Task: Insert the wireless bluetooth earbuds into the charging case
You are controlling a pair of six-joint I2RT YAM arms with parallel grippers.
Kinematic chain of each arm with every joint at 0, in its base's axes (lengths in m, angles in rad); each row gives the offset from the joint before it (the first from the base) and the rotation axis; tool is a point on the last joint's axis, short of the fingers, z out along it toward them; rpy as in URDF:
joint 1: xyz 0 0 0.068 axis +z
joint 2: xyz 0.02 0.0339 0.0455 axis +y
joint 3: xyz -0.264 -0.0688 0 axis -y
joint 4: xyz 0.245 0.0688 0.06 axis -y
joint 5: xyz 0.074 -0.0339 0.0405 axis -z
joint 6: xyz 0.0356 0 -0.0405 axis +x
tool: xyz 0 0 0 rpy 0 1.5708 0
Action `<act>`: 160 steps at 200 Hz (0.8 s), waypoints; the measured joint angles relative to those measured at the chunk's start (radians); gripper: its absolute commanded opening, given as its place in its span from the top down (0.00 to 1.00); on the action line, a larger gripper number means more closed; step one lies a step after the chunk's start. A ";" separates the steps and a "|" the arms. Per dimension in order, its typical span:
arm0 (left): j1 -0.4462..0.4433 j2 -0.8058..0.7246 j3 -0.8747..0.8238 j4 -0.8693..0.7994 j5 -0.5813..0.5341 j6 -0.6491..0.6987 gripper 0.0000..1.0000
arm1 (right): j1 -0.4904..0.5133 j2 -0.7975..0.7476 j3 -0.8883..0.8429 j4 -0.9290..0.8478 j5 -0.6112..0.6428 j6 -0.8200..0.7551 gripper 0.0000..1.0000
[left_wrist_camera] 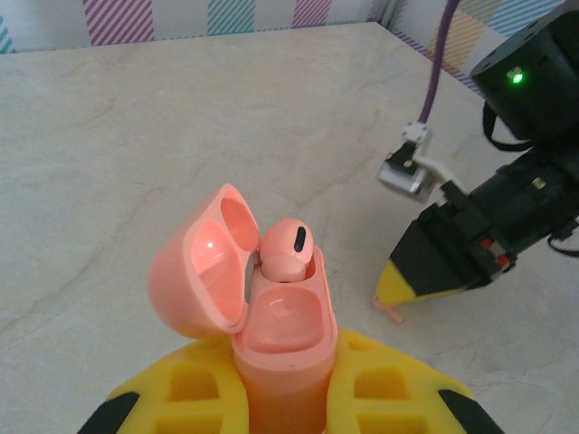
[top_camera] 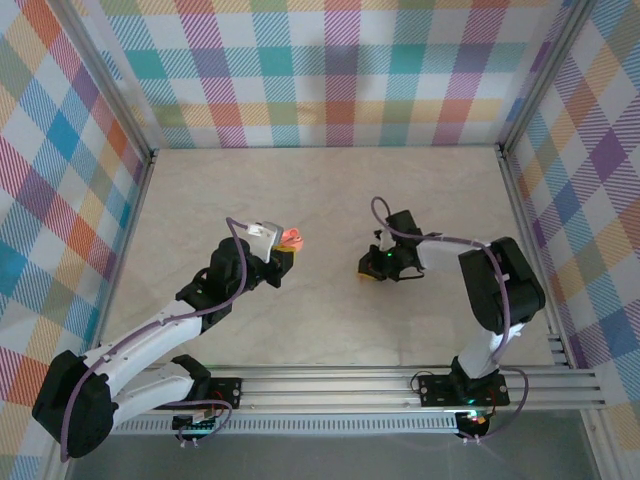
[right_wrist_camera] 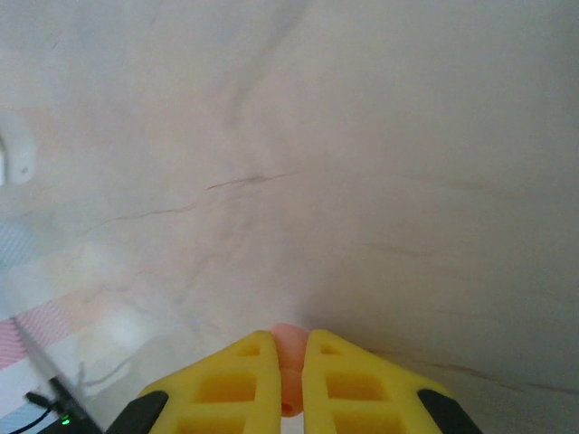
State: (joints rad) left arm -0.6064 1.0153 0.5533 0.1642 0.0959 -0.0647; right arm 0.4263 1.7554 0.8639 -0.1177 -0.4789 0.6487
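Observation:
My left gripper is shut on a pinkish-orange charging case, holding it upright above the table with its lid swung open to the left. One pinkish-orange earbud sits in the case's far slot; the near slot is bare. In the left wrist view my right gripper is down at the table to the right of the case, with a pink stem poking out under its tips. The right wrist view has my right gripper shut on a second pinkish-orange earbud, pinched between the yellow fingers.
The marble-look table is fenced by checked walls and metal rails. A small blurred white shape lies at the left edge of the right wrist view. The two grippers are a short gap apart near the middle of the table.

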 measured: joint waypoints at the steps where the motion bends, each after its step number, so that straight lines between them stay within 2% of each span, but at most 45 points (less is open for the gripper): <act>1: 0.000 0.000 0.000 0.000 0.000 0.000 1.00 | 0.003 0.002 0.000 0.006 -0.003 0.005 0.90; 28: 0.000 0.000 0.000 0.006 0.020 0.001 1.00 | 0.039 0.029 -0.002 0.095 -0.061 0.088 0.92; 55: -0.002 -0.002 -0.006 0.064 0.092 0.012 1.00 | 0.038 -0.013 -0.002 0.117 -0.077 0.108 0.93; 111: -0.002 0.008 -0.018 0.199 0.334 0.093 1.00 | 0.037 -0.356 0.055 0.124 -0.079 0.076 0.94; 160: -0.002 0.063 0.007 0.241 0.462 0.115 1.00 | 0.055 -0.528 0.080 0.123 -0.060 0.033 0.95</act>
State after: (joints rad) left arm -0.6083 1.0786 0.5606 0.4049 0.5583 0.0505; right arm 0.4816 1.2278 0.9440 0.0055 -0.5392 0.6815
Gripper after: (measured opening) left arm 0.151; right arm 0.070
